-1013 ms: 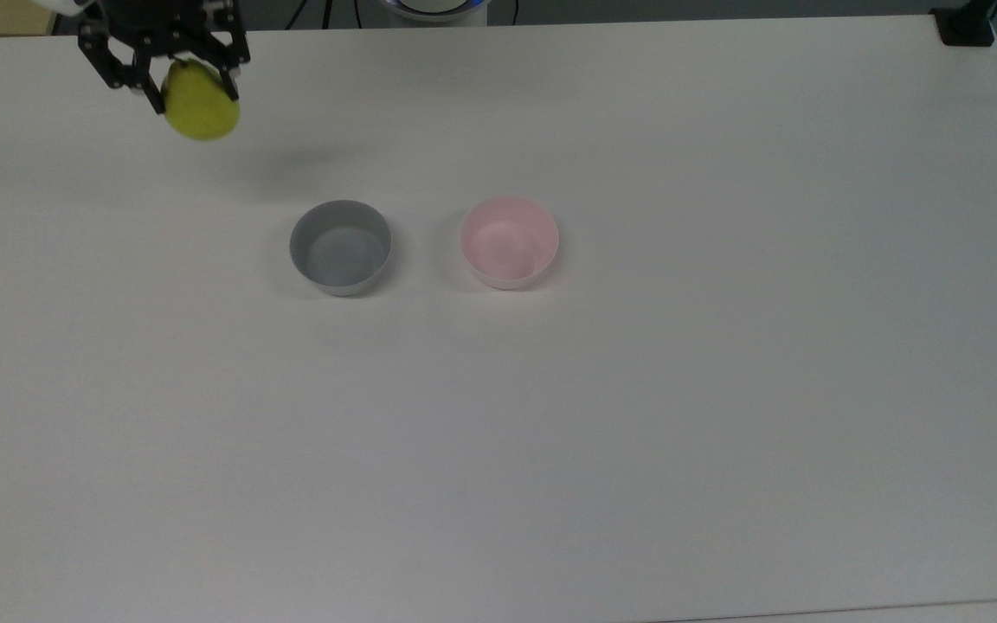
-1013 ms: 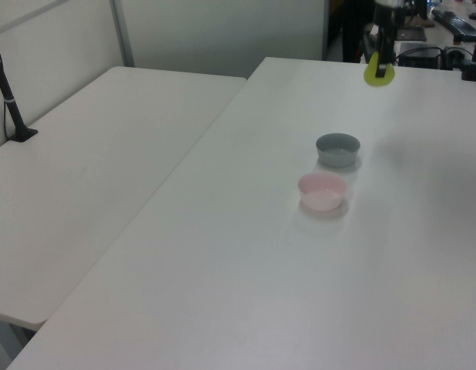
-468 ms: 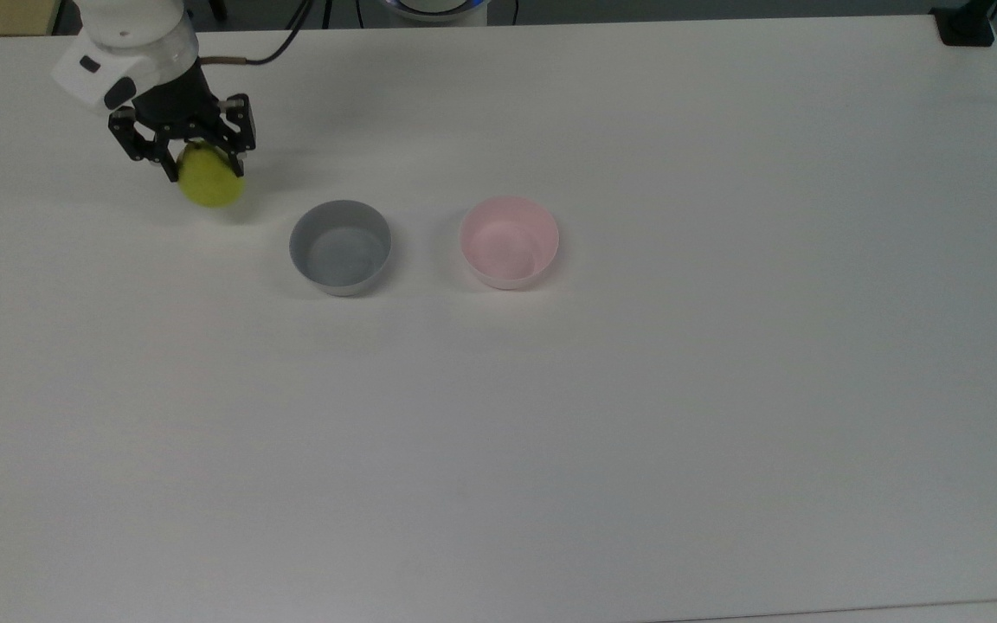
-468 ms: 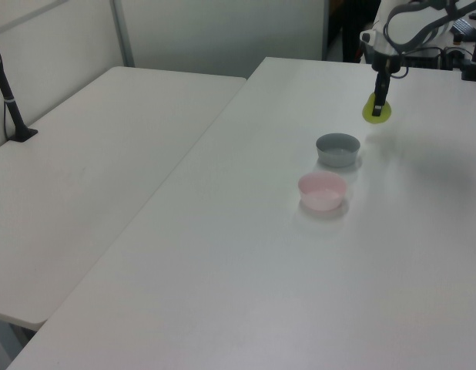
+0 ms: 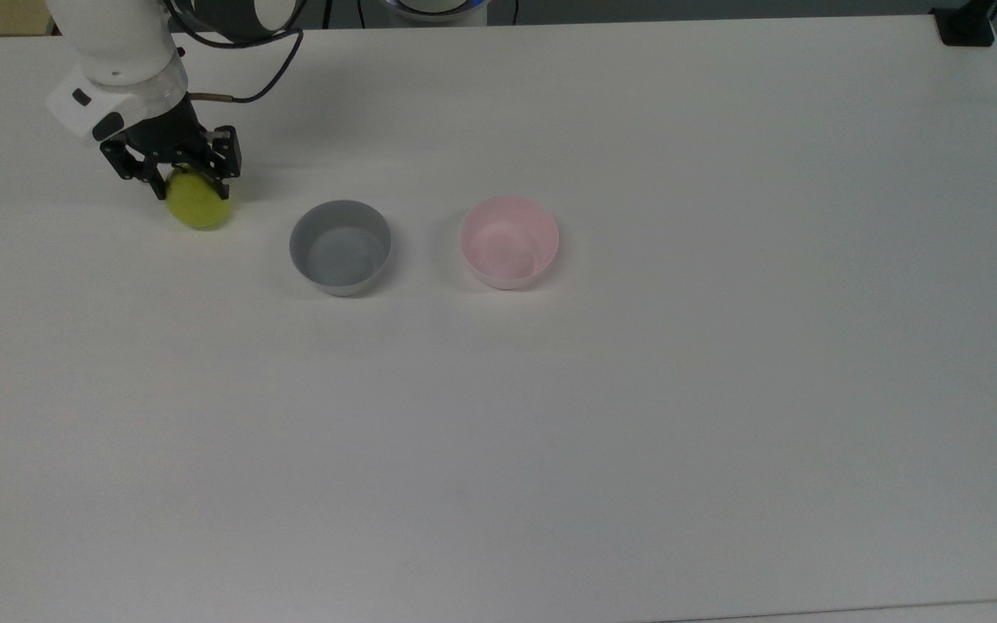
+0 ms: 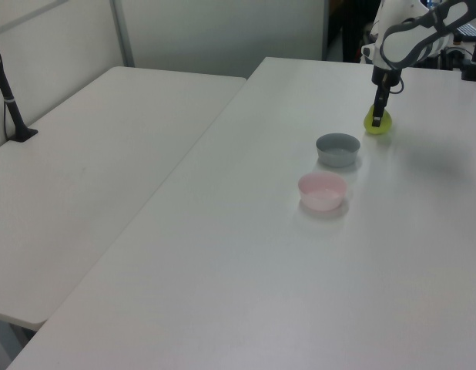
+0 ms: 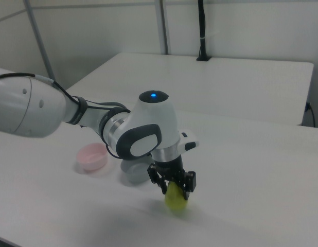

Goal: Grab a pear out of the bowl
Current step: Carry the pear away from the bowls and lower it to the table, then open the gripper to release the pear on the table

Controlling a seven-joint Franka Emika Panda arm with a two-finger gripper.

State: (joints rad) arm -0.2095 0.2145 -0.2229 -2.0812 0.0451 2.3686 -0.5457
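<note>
The yellow-green pear (image 5: pixel 198 208) sits low at the table surface near the top view's upper left, a short way from the grey bowl. My gripper (image 5: pixel 187 183) stands over it, shut on its upper part with a black finger on each side. I cannot tell whether the pear touches the table. The left view has the pear (image 6: pixel 379 126) under the gripper (image 6: pixel 378 116) beyond the grey bowl. The right view has the pear (image 7: pixel 175 201) below the gripper (image 7: pixel 175 190). The pale pink bowl (image 5: pixel 507 247) (image 6: pixel 323 189) (image 7: pixel 92 156) stands empty at mid-table.
A grey bowl (image 5: pixel 340 247) (image 6: pixel 337 146) stands empty between the pear and the pink bowl. The white table (image 5: pixel 637 433) stretches wide in front of both bowls. A second table (image 6: pixel 92 169) adjoins at the left view's left.
The gripper has come down with the pear from high above the table to the table surface, staying at the top view's upper left. Both bowls are unmoved.
</note>
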